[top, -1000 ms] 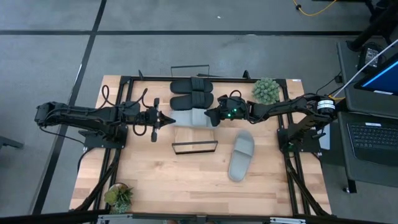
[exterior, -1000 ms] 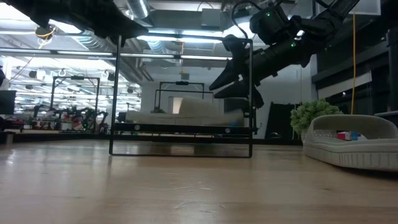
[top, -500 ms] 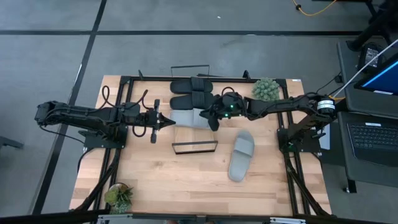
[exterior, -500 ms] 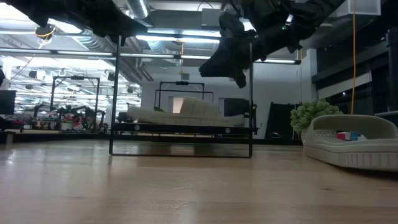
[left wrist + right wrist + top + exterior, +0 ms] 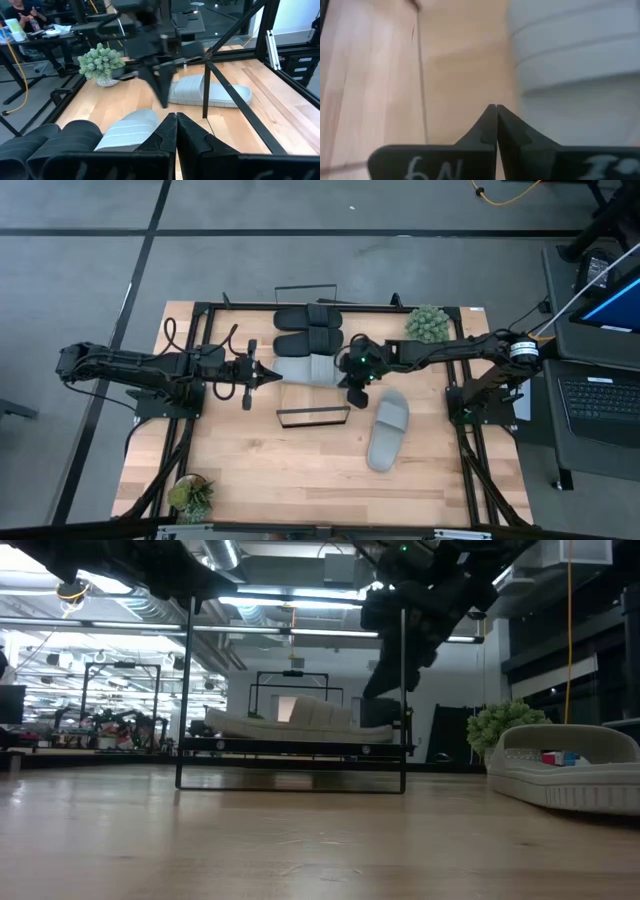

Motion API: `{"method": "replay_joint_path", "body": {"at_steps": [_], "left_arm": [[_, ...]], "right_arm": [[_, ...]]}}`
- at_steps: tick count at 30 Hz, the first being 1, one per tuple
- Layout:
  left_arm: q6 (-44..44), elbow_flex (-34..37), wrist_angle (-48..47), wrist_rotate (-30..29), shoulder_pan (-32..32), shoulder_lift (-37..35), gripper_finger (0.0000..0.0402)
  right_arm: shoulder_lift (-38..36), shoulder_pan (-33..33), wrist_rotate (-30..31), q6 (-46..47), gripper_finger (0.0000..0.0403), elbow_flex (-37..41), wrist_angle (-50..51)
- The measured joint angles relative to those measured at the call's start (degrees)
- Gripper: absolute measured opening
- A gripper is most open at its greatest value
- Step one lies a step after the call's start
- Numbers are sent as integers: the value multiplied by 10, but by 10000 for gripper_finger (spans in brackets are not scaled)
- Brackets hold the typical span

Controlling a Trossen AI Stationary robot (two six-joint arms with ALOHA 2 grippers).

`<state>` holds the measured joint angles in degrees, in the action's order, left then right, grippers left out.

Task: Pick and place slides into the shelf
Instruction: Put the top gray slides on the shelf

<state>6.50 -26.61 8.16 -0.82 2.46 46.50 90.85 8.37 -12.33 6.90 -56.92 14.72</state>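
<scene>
Grey floor — black tape lines.

2 potted plants, laptop

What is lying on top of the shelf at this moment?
On the shelf lie two black slides and one light grey slide, side by side. The board under them is partly covered. The second grey slide lies on the table, not on it.
</scene>
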Motion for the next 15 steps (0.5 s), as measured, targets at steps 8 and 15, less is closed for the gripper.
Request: {"method": "replay_joint_path", "body": {"at_steps": [8,15], "left_arm": [[-1,0,0,-21,0,0,0],[-4,0,1,-21,0,0,0]], "right_arm": [[4,-33,11,-12,3,1,25],[29,-31,38,-18,2,0,39]]}}
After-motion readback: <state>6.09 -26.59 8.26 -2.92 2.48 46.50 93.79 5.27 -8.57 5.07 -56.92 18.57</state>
